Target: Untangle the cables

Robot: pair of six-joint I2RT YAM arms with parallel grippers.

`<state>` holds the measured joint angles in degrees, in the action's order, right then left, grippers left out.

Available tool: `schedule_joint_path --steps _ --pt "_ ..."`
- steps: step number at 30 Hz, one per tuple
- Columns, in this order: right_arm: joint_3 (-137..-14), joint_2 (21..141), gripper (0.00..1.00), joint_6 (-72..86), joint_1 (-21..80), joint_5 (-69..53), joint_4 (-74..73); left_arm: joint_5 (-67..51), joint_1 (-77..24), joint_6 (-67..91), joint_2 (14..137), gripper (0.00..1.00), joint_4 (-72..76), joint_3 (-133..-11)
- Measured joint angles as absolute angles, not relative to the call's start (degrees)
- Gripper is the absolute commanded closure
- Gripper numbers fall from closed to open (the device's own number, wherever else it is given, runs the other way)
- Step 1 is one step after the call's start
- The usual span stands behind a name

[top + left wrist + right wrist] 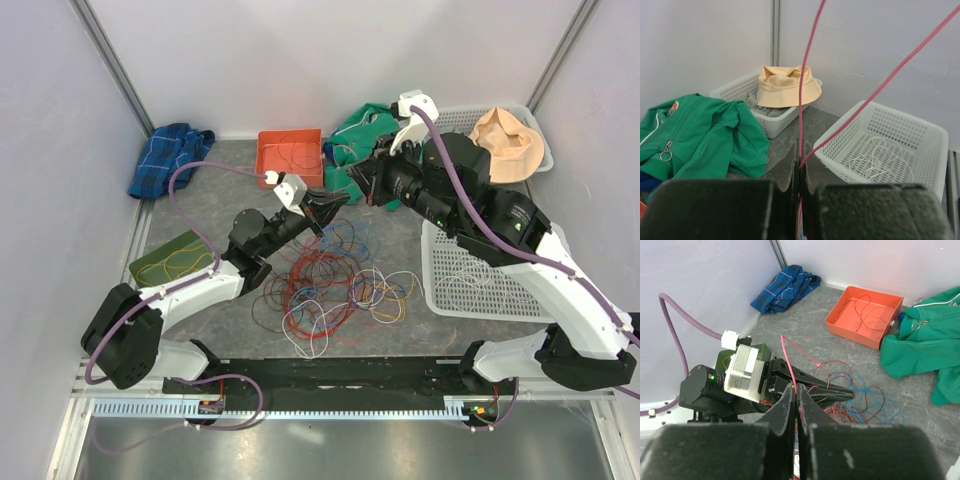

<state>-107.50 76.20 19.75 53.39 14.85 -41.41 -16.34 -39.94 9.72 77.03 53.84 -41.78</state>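
Red thin cable [800, 125] is clamped in the left fingers [799, 161] and rises from the pinch in a V. Below it, the tangle of thin coloured cables [325, 285] lies mid-way across the grey bench [215, 195], ahead of the arm bases. The right fingers [796, 392] are clenched on what looks like the same red strand, well above the left tips.

Risks:
- Pulling apart may slip the wire or snap it taut.
- Its tail runs into the heap, so a lift could drag neighbouring loops up and tighten knots.
- Farther right, the white perforated plastic basket [432, 270] holds one white wire. Hauled loops could snag its rim.
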Motion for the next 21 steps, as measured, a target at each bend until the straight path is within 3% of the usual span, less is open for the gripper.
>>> schedule_joint_path --steps 1,4,5,13,21 --pt "-107.0 75.6 0.49 19.7 53.4 14.9 -41.3 -16.3 -39.9 9.7 76.9 0.98 52.9 -42.2" --pt "-105.1 73.8 0.1 20.1 53.4 15.1 -40.8 -14.6 -40.0 9.7 75.7 0.98 45.2 -45.5" --pt "-104.0 73.0 0.02 19.9 53.4 15.4 -40.5 -13.5 -40.0 9.8 75.3 0.98 42.5 -47.1" --pt "-95.9 66.5 0.02 19.7 53.4 19.1 -38.7 -4.8 -38.4 12.6 75.7 0.98 12.2 -77.3" --pt "-84.2 59.3 0.02 20.0 53.4 23.2 -35.1 0.5 -33.8 15.2 85.7 0.98 -1.3 -104.9"
